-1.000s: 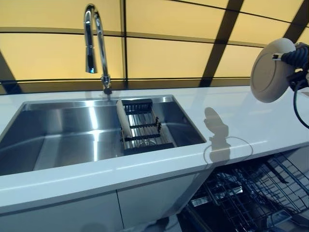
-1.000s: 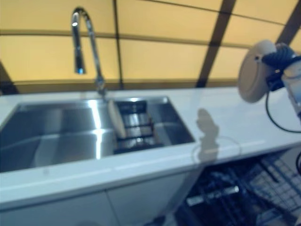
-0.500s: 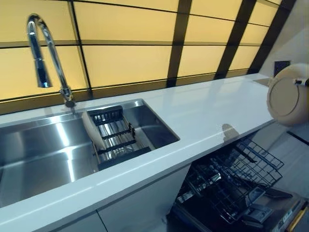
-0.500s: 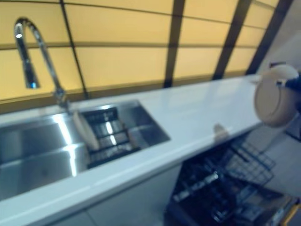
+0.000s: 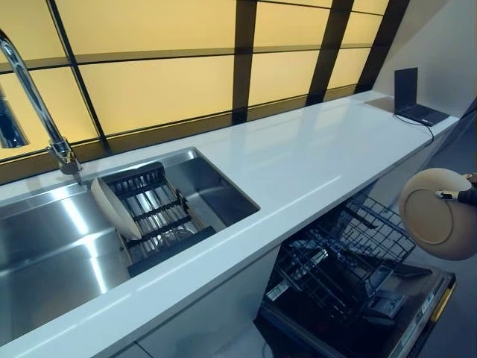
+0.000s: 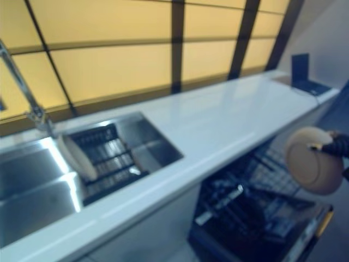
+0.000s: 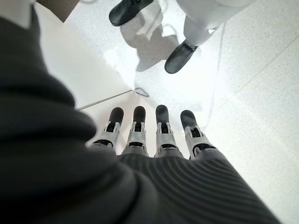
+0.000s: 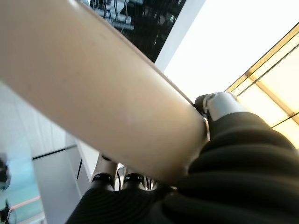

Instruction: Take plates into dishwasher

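A beige plate hangs on edge just past the counter's front, above the outer end of the open dishwasher's door. My right hand is shut on its rim; the right wrist view shows the thumb over the plate and fingers under it. A second pale plate leans upright in the black rack inside the sink. The dishwasher's wire basket is pulled out below the counter. My left hand points at the floor with straight fingers, holding nothing.
A steel sink with a tall faucet is set in the white counter. A laptop sits at the counter's far right end. My own black feet stand on the floor near my left hand.
The camera has swung right, so sink and faucet slid left. My right hand has carried the plate down from above the counter to below its edge, over the open dishwasher.
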